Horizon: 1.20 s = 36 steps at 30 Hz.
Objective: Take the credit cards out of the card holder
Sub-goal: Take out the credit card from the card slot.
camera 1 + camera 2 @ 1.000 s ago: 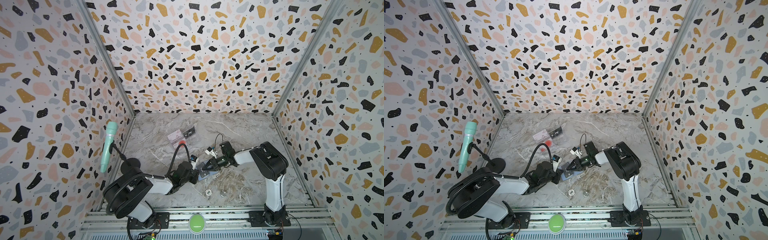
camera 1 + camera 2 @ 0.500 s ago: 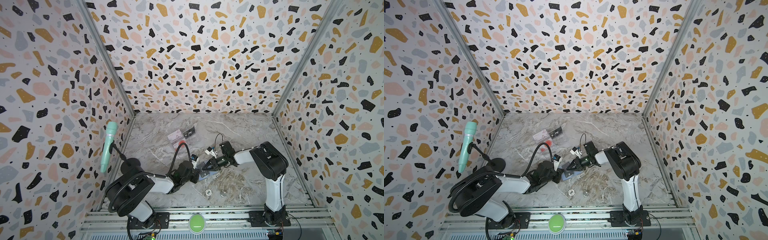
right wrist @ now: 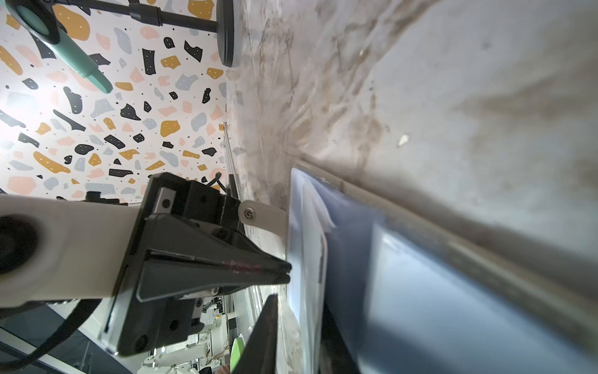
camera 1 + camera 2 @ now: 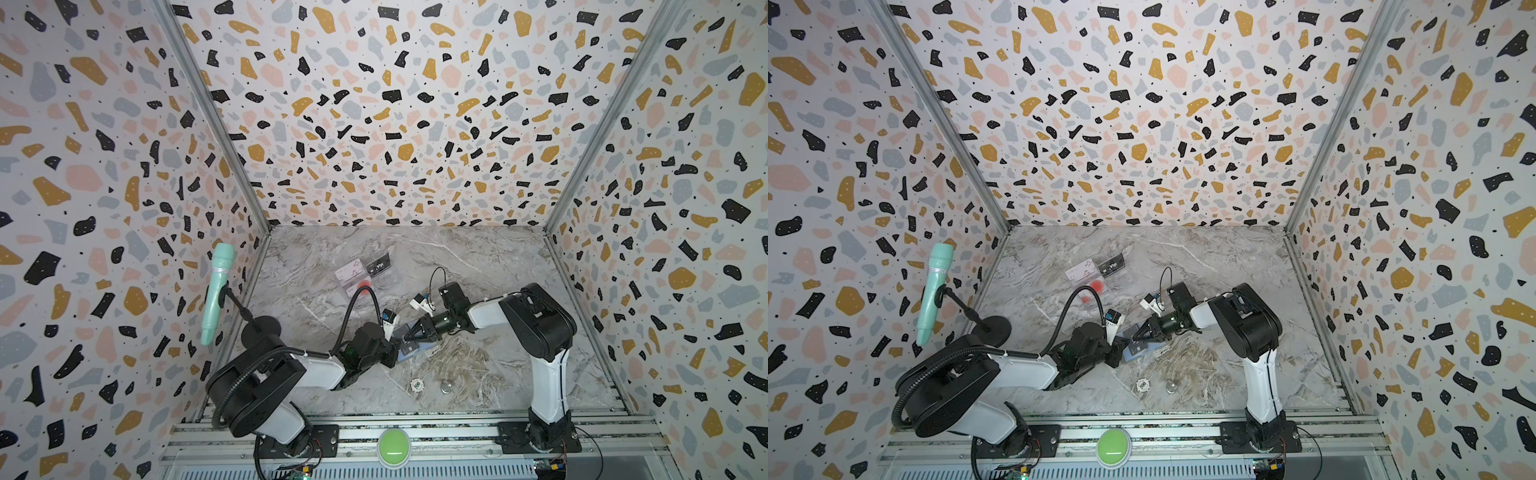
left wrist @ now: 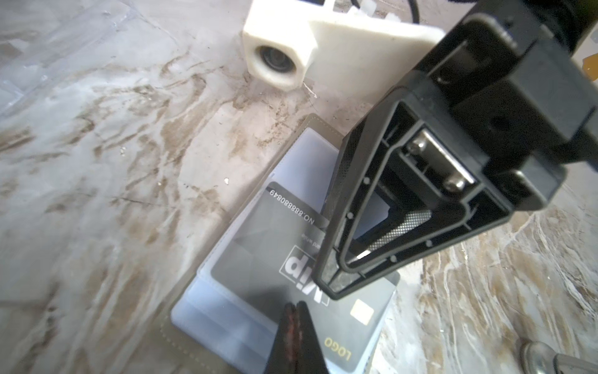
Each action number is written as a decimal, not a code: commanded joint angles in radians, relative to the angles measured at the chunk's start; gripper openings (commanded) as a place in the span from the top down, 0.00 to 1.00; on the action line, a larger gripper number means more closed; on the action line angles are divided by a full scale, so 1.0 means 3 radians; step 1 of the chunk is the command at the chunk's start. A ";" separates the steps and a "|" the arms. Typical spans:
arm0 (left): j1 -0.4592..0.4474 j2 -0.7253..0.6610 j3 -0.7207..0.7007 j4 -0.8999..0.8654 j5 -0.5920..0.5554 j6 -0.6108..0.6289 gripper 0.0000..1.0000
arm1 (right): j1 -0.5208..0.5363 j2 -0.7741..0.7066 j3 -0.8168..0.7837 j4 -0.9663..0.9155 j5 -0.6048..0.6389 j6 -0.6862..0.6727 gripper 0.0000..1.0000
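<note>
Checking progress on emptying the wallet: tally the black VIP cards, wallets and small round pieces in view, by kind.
Black VIP cards: 2
Wallets: 1
White chips: 1
Round metal pieces: 1
Total: 5

Marble table [image 4: 478, 257] with a few small things on it

An open holder [image 4: 409, 353] lies near the front middle with a black card [image 5: 259, 252] askew on it. Toward the front edge, just apart from each other, sit a white chip [image 4: 417, 385] and a small metal piece [image 4: 446, 388]. Farther back, a pinkish card [image 4: 349, 271], a VIP card [image 4: 379, 264] and a red-circle card [image 4: 364, 286] cluster at a clear tray [image 5: 64, 55]. A round stand base [image 4: 261, 328] rests by the left wall.
</note>
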State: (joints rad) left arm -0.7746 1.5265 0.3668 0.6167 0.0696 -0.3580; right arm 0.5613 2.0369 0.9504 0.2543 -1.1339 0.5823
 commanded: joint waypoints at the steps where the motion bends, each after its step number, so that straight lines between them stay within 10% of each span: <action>1: -0.0010 0.0104 -0.0013 0.0193 0.0039 0.0037 0.98 | 0.0011 -0.0069 0.0069 -0.0023 -0.0054 -0.0028 0.79; 36: -0.0031 0.0337 -0.0031 -0.0286 -0.0131 0.0129 1.00 | -0.0156 -0.0338 0.0232 -0.0499 -0.0017 -0.0309 0.84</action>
State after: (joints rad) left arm -0.7803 1.5875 0.3721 0.6739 0.0441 -0.3321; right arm 0.5194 1.9942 0.9867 0.1246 -1.1240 0.5201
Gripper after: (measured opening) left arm 0.046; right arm 0.161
